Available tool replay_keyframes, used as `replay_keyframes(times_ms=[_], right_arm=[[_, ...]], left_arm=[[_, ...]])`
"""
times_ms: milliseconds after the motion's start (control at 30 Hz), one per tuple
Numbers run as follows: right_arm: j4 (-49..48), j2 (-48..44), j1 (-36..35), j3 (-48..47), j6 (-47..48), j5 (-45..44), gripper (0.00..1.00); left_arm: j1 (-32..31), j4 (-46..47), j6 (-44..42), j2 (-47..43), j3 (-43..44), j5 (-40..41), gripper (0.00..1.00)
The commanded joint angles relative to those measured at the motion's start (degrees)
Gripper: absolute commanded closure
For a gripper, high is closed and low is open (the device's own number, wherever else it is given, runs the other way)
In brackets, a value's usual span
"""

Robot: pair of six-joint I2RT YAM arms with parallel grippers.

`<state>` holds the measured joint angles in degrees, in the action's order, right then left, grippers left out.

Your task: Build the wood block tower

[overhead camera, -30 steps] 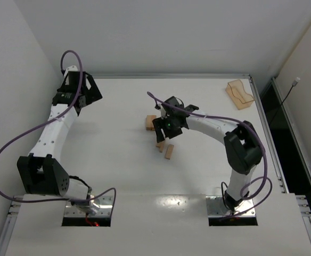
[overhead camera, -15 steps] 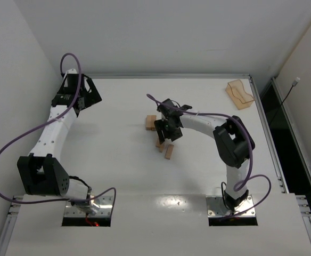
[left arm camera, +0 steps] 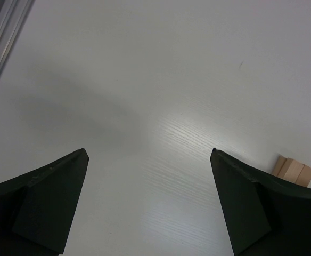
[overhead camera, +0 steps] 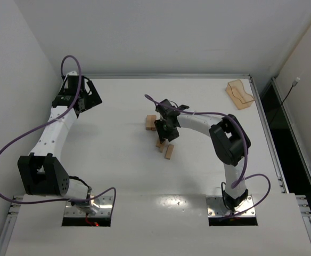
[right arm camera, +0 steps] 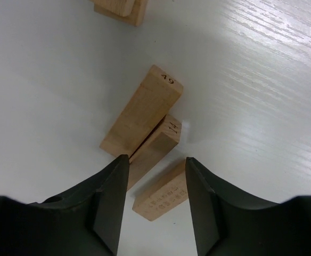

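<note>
Wood blocks (overhead camera: 169,151) lie loose near the middle of the white table (overhead camera: 118,176), just on the near side of the tower (overhead camera: 151,122). The left arm (overhead camera: 51,130) runs up the table's left side. Its left gripper (overhead camera: 90,96) hangs over bare surface near the far left corner, jaws spread wide with nothing between them. The right arm (overhead camera: 201,124) curves from its base to the centre, carrying the right gripper (overhead camera: 165,134) down over the loose blocks. A translucent orange-tan tray (overhead camera: 239,95) sits at the far right corner, well apart from everything else. The tower is a low, compact stack, and the left wrist view shows three plank ends side by side. In the right wrist view a block stamped 49 (right arm camera: 142,112) overlaps the edge of a block stamped 14 (right arm camera: 155,146), and a third block (right arm camera: 163,194) lies just beside them. The half-narrowed fingers (right arm camera: 110,202) straddle the block stamped 14 and the third block. A strip of bare table shows beside one finger, and no grip is evident.
</note>
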<state>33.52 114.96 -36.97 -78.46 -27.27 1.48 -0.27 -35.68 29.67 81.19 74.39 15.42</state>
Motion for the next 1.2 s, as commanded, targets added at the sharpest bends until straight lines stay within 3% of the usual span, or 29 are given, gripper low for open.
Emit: replay_keyframes(times_ms=[0,100,367,500,700,933,1167], right_arm=[[-0.29,-0.17,-0.47,0.14,-0.86,-1.30,0.58],[-0.29,0.35,0.06,0.75,-0.86,-1.30,0.60],[-0.82,0.36,0.58,2.61,-1.38,1.51,0.79],[-1.87,0.36,1.11,3.13,-1.39,2.65,1.00],[-2.58,-2.89,2.87,1.73,-1.39,4.06,1.00],[-3.90,-8.16,10.15,0.06,3.61,8.36,1.00],[-6.88,-6.77,19.38,1.98,6.08,26.96,1.00]], left_arm=[[0.80,0.79,0.74,-1.03,1.20,-1.00,0.01],[0.80,0.79,0.74,-0.50,1.20,-1.01,0.01],[0.80,1.32,0.74,-0.50,1.20,-1.01,0.01],[0.80,1.32,0.74,-0.50,1.20,-1.01,0.01],[0.80,1.32,0.74,-2.26,-0.83,-1.01,0.01],[0.80,1.84,0.21,-2.26,-0.83,-4.42,0.01],[0.80,2.37,-6.90,-1.73,0.93,-13.03,0.01]])
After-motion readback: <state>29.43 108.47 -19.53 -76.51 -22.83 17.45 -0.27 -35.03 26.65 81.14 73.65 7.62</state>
